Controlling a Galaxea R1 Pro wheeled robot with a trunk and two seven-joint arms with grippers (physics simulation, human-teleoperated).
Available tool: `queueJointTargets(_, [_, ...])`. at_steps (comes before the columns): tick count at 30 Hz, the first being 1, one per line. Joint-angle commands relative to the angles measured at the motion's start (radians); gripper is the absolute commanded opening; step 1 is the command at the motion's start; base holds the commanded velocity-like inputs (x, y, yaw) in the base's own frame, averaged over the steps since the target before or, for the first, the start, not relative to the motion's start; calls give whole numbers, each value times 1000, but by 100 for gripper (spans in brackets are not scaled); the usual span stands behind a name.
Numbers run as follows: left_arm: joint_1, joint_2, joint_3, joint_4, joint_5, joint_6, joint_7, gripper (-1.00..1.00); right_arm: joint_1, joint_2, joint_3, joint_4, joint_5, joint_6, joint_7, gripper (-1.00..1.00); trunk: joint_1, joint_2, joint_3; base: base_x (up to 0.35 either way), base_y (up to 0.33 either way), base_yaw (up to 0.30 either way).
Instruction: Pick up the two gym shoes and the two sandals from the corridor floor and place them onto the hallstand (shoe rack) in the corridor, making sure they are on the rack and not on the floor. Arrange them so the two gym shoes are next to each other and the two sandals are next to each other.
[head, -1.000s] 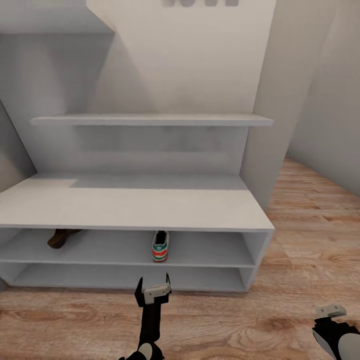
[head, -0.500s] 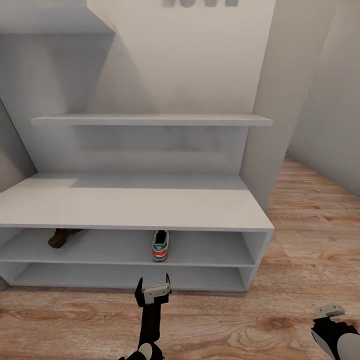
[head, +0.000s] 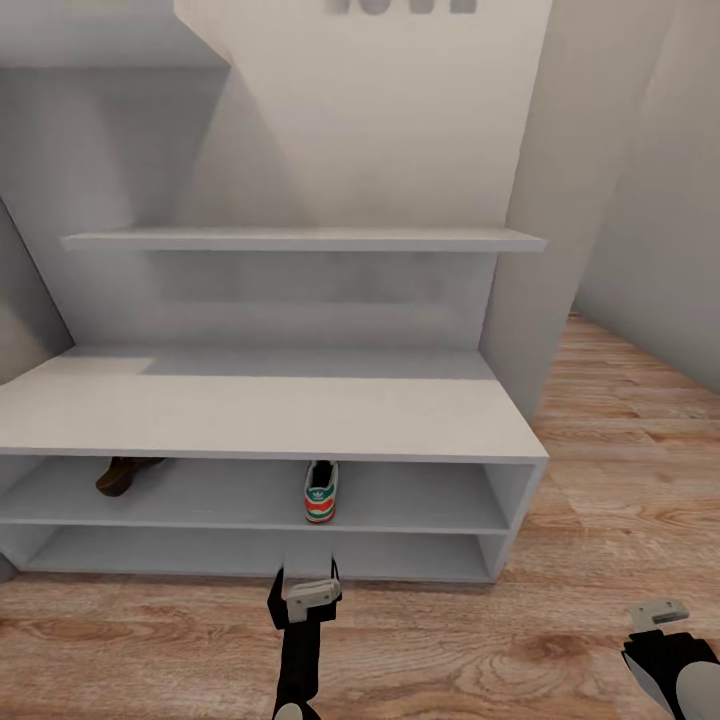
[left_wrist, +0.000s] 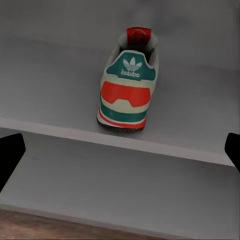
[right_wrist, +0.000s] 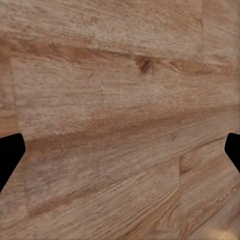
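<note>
Hallstand (head: 260, 410): wide pale grey-white unit against the wall; broad flat top, 2 low open shelves beneath, 1 long wall shelf above.

Gym shoe (head: 321, 491): 1 seen, white with teal-green and red-orange trim, on the upper of the 2 low shelves, near the middle, heel facing outward, upright on its sole. In the left wrist view (left_wrist: 127, 82), heel tab with logo, red-orange panel and white sole set just behind the shelf's front edge. Off the floor.

Sandal (head: 123, 474): 1 brown item, on the same upper low shelf toward the left end, well apart from the gym shoe; partly hidden under the flat top, details too small to tell.

Corridor floor (head: 560, 560): light brown wood planks with visible grain, in front of and to the right of the unit; grain and a knot close up in the right wrist view (right_wrist: 120, 115).

Left gripper (head: 307, 592): low in front of the unit, just below the gym shoe, apart from it; fingers (left_wrist: 10, 155) spread wide, released, nothing between them.

Right gripper (head: 660, 614): over bare floor at the lower right, well apart from the unit; fingers (right_wrist: 10, 152) spread wide, released, holding nothing.
</note>
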Motion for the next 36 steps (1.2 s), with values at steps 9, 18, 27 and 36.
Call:
queueJointTargets(9, [0, 0, 0, 0, 0, 0, 0, 100, 0, 0, 0, 0, 0, 0, 0, 100, 0, 0, 0, 0, 0, 0])
queueJointTargets(18, [0, 0, 0, 0, 0, 0, 0, 100, 0, 0, 0, 0, 0, 0, 0, 100, 0, 0, 0, 0, 0, 0])
queueJointTargets(27, [0, 0, 0, 0, 0, 0, 0, 100, 0, 0, 0, 0, 0, 0, 0, 100, 0, 0, 0, 0, 0, 0])
queueJointTargets(36, [26, 27, 7, -9, 15, 2, -28, 100, 1, 25, -2, -2, -2, -20, 2, 100, 0, 0, 0, 0, 0, 0])
